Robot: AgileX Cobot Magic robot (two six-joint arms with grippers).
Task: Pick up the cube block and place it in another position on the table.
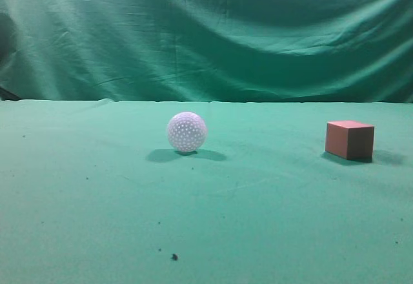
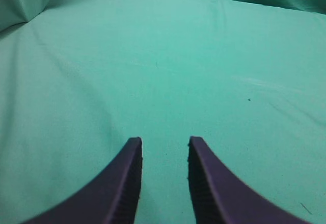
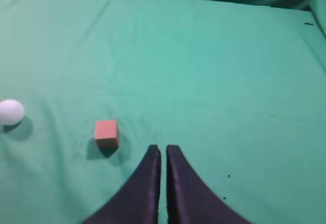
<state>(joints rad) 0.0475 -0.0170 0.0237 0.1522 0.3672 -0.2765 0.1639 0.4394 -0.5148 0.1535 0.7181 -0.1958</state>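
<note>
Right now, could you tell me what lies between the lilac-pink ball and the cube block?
Nothing: only bare green table separates the dotted lilac-pink ball from the cube block, as the exterior and right wrist views both show.

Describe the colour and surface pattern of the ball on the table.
The ball is pale lilac-pink, covered in small white dots; the exterior view shows it best.

On the table [image 1: 97, 200], the ball [image 1: 187, 131] sits near the middle with the cube [image 1: 349, 139] well apart to its right, both before the curtain [image 1: 206, 32] behind.
</note>
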